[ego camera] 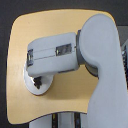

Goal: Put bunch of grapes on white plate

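The fingers (35, 80) hung over the white plate (46, 87) on the table (20, 40), a dark shape, likely the bunch of grapes (36, 81), at their tips. Their grip could not be told. Placement seemed underway; release and lift would follow.

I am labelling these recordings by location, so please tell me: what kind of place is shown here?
Probably a lab or test bench, though little background shows. A large grey robot arm reaches over a small rounded wooden table that carries only a white plate, where its gripper hangs with something dark.
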You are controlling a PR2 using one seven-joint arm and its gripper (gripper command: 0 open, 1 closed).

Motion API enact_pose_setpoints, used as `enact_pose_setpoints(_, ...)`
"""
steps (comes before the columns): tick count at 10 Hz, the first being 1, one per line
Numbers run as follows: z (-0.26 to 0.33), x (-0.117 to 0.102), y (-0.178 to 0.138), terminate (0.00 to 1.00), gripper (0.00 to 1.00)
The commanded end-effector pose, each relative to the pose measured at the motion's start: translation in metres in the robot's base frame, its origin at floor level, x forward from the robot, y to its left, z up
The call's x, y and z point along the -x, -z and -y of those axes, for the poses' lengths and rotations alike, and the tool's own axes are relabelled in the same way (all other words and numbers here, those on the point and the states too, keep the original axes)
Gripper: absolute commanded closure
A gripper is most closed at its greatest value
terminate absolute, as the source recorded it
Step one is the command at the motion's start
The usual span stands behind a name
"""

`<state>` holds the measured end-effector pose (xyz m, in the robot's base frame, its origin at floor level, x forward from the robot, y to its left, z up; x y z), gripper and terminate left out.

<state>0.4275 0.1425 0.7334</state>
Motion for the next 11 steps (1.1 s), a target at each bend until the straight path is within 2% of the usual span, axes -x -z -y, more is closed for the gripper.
enact_pose_setpoints(1, -0.007, -0.008, -0.007, 0.00, 0.00)
enact_pose_setpoints(4, -0.005, -0.013, -0.021, 0.00, 0.00)
enact_pose_setpoints(7, -0.002, -0.021, -0.049, 0.00, 0.00)
enact_pose_setpoints(11, -0.001, -0.054, -0.107, 0.00, 0.00)
